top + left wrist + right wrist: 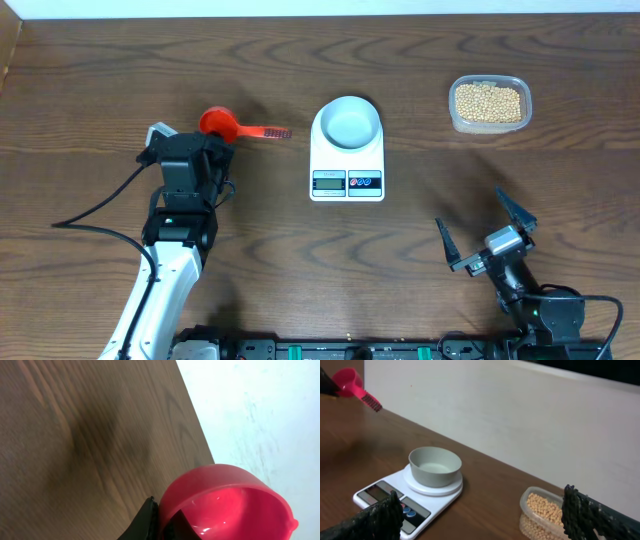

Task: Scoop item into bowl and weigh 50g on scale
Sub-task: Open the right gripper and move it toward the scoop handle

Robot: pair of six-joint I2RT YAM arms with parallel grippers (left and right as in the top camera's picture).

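The beans (488,101) fill a clear plastic tub (455,121) at the far right of the table (100,80), well apart from everything else. They look small, round, hard and light. Loose grains like these would likely roll and scatter, so I judge they cannot be pinched and are best lifted with the red scoop (216,123). The tub looks thin and light, and it may slide when the scoop digs in.

The pale bowl (347,122) sits on the far part of the white scale (347,182), near the middle of the table, and looks empty. It seems light enough to be shifted by a bump, so beans are best tipped in from just above it.

The left end effector (165,522) is closed on the scoop at the rim of its cup. One dark finger (147,521) lies against the outside of the rim. The ridged handle points right, toward the scale, and is free. From the right wrist view the scoop appears to be held off the table. The scoop looks like stiff, smooth plastic, so a rim grip may slip under load.

The right end effector (470,212) is at the near right with its fingers spread wide, holding and touching nothing.
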